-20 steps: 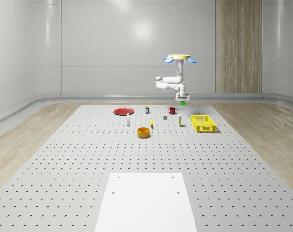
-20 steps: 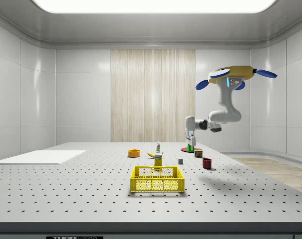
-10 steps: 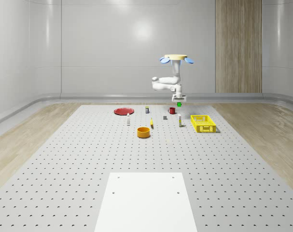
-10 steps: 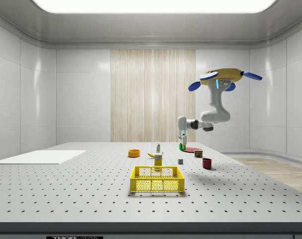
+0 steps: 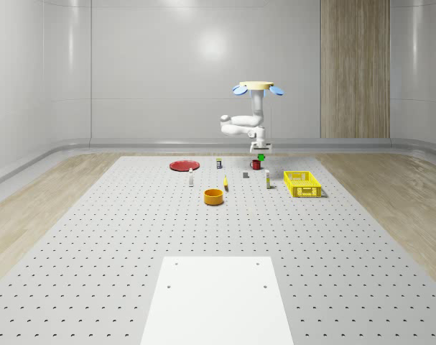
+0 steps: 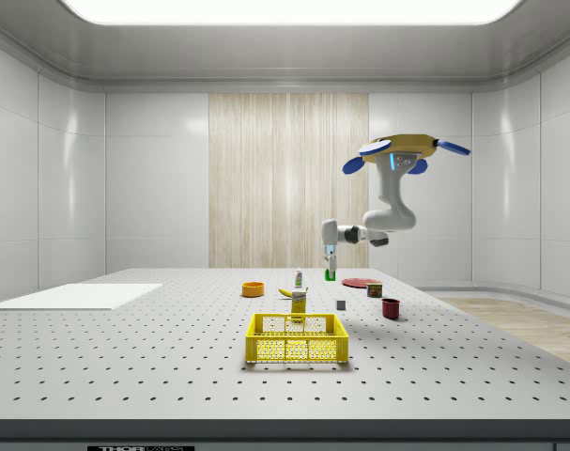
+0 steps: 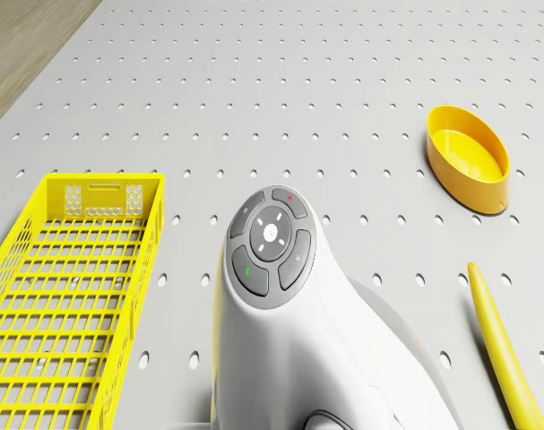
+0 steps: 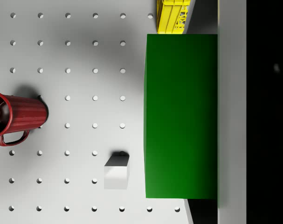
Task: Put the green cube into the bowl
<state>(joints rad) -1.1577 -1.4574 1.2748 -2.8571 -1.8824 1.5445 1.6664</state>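
The shallow orange-yellow bowl (image 5: 214, 196) sits empty on the perforated grey table (image 5: 131, 244), nearer the table's middle than the yellow wire basket (image 5: 302, 183) and small grey block (image 8: 116, 172) beyond it. Farther back, toward the far edge, the drone (image 5: 258, 88) hovers above the dark red mug (image 5: 256, 164). Its gripper (image 5: 261, 149) is clenched on the green cube (image 5: 261, 157), held aloft, so I judge the pickup done, with carry and release left.

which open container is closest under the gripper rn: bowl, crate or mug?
The yellow crate: it sits nearest the gripper. The orange bowl and red mug are farther off.
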